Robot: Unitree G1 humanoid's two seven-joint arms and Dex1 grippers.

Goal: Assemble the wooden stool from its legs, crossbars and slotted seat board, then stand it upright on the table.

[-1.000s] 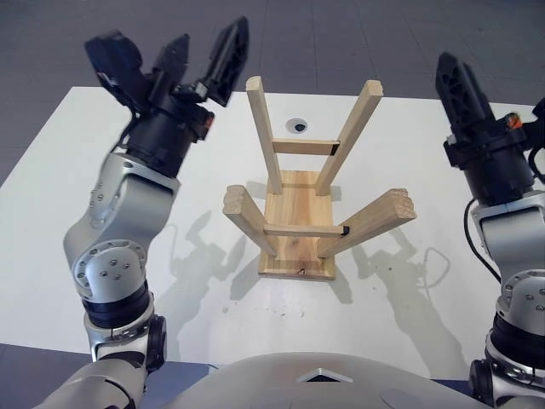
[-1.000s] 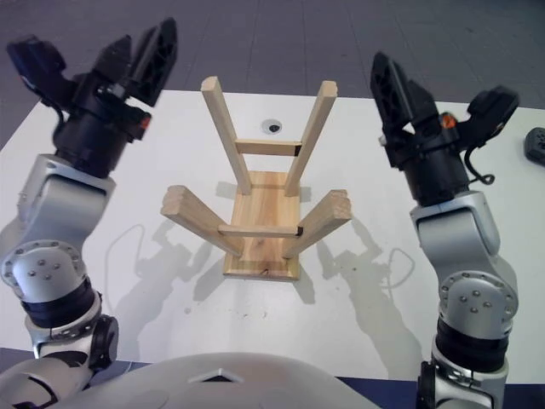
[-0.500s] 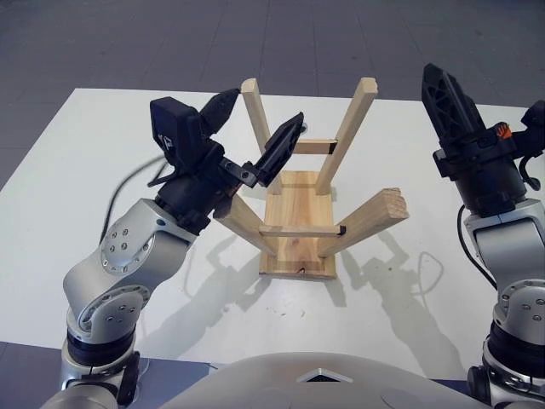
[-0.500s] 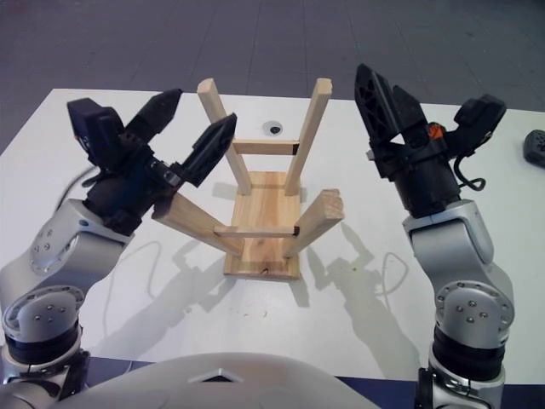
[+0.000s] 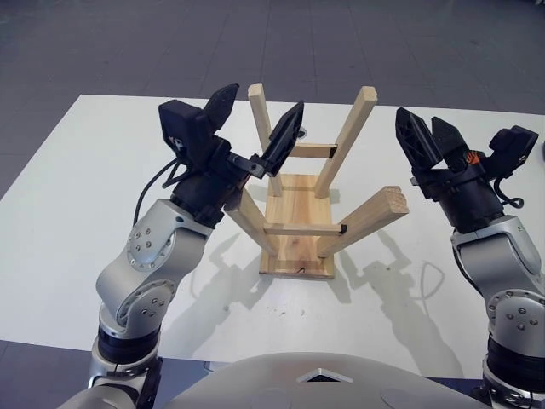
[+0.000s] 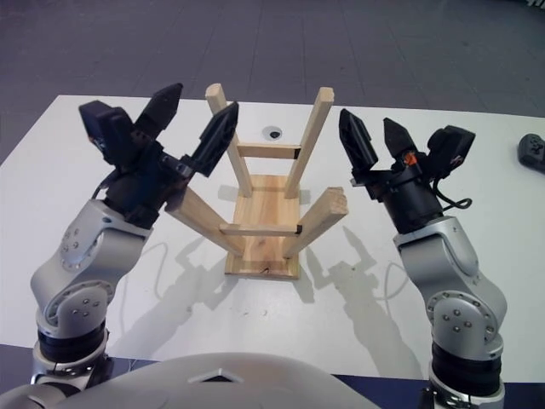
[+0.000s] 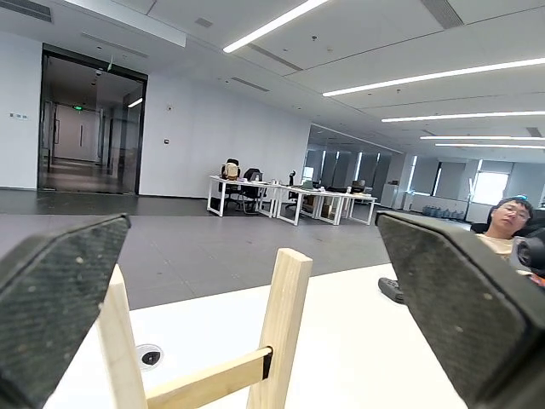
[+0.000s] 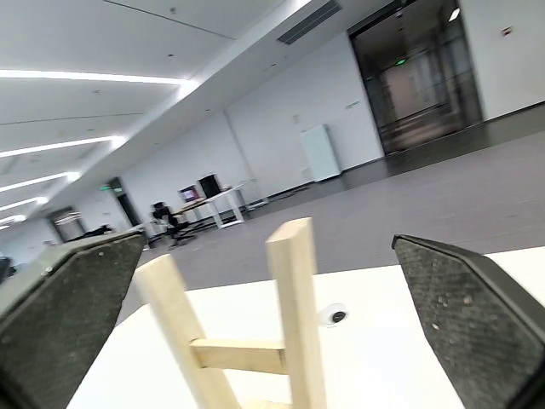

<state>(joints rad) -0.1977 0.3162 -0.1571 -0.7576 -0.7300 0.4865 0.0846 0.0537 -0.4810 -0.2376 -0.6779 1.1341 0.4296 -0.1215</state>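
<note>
Stool (image 5: 298, 230) was seen inverted on table (image 5: 77, 170), legs up, left gripper (image 5: 264, 100) was held spread wide at stool's left legs, right gripper (image 5: 420, 121) was held parted, right of stool

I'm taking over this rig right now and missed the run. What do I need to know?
Left hand: open, empty, raised over the left side of the stool.
Right hand: open, empty, in the air just right of the stool.
Stool: upside down mid-table, with the seat board flat on the table, four legs pointing up and both crossbars in place.
Done: assembly, as far as can be seen.
Left: grip the stool, turn it over and stand it on its legs.
</note>
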